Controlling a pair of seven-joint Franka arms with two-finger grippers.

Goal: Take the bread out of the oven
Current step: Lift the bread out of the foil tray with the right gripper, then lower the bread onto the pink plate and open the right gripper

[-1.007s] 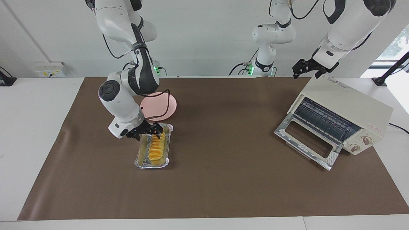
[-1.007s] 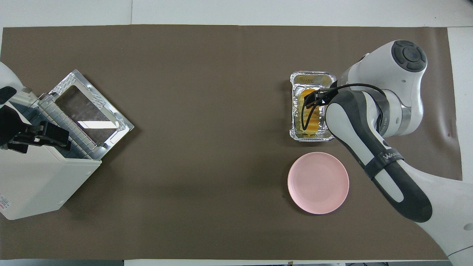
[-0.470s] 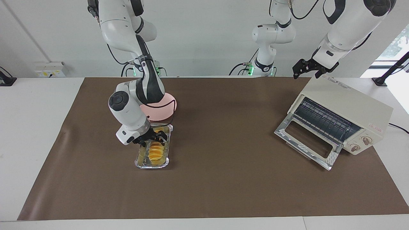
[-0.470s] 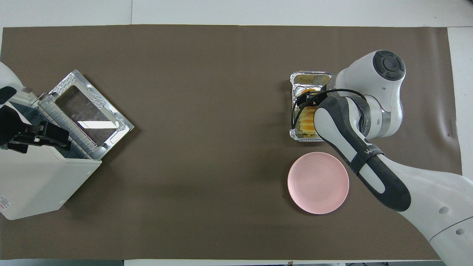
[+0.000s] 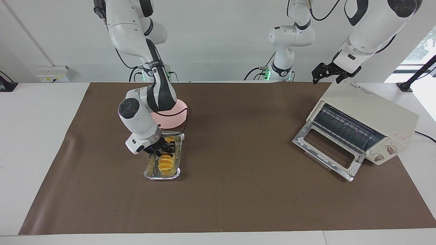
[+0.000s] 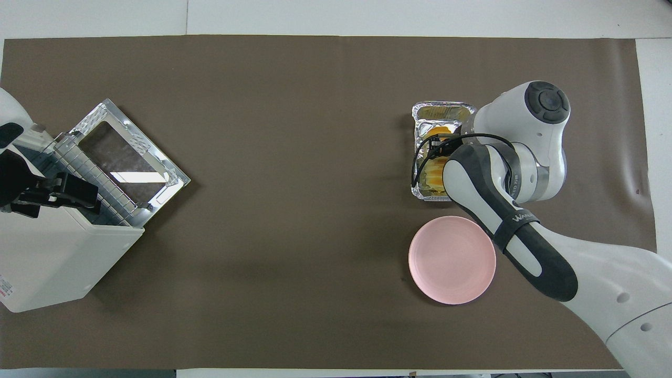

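Since a second ago, the right gripper [image 5: 167, 148] has been lowered from above the tray's middle into the foil tray [image 5: 149, 173], and its fingers have been drawn in around the bread [image 5: 165, 162]; whether the loaf is already firmly clamped cannot be told, as the fingertips are partly hidden by the wrist. In the overhead view the right gripper [image 6: 439, 147] is seen over the middle of the bread [image 6: 436, 173], which lies lengthwise inside the foil tray [image 6: 443, 109], pointing from six to twelve o'clock. A pink plate [image 6: 452, 260] is set just beside the tray at its six o'clock, nearer to the robots. Well apart, toward the left arm's end of the table at about nine o'clock in the overhead view, the oven [image 5: 368, 124] is placed with its door [image 5: 329, 151] folded down flat and its wire rack [image 5: 344, 128] exposed; no bread is seen in it. Over the oven's top edge the left gripper [image 5: 327, 74] is held in the air, released, with its fingers spread, while that arm waits. A brown mat [image 5: 238, 197] is spread under everything.
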